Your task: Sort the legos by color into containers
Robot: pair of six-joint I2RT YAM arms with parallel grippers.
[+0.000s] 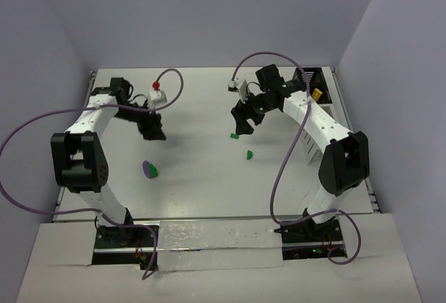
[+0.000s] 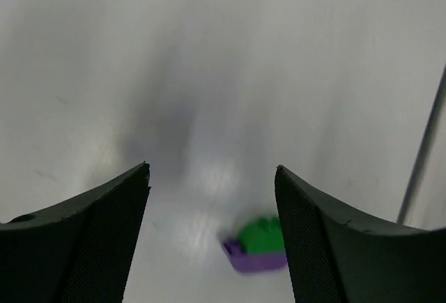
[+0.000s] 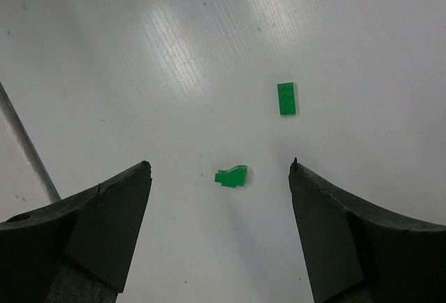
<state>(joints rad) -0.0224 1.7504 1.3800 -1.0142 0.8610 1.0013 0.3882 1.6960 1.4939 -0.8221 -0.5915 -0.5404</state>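
The right gripper point(image 3: 219, 164), jaws spread wide and empty, hangs over the small green lego point(image 3: 231, 175), which lies on the table point(image 3: 104, 52) between the jaws. Descend straight, keep the piece centred, and close only when both jaws flank it, since its irregular shape may twist free. The left gripper point(image 2: 212, 167), also wide, hovers near a purple-and-green piece point(image 2: 256, 245); the containers point(image 1: 311, 79) stand far right.

High rear overview, 2 close wrist views facing tabletop point(image 1: 202, 108)
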